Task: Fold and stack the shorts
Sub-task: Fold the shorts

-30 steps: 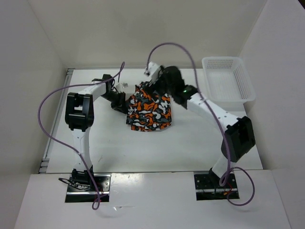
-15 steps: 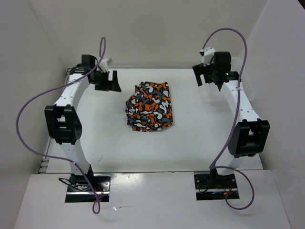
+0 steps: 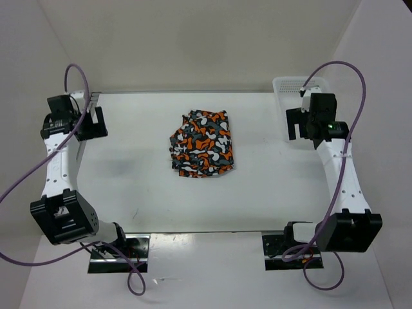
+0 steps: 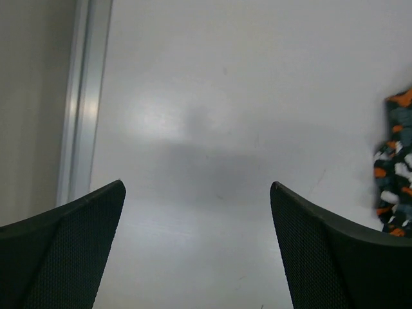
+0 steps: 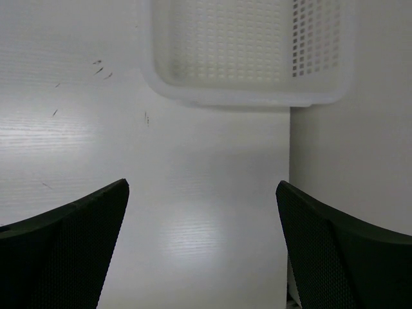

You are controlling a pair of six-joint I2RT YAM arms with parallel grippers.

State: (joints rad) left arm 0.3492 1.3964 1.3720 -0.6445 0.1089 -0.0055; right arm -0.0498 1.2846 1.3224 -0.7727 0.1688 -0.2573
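The shorts (image 3: pixel 201 143) lie as one folded pile near the middle of the white surface (image 3: pixel 141 183). The left end effector (image 3: pixel 95 125) hangs over the far left edge of the surface, well apart from the shorts, with its fingers wide apart and holding nothing (its own camera shows only a small piece of the shorts at the right border). The right end effector (image 3: pixel 297 129) is also spread wide and holds nothing, over the far right side, near the white basket (image 3: pixel 283 87).
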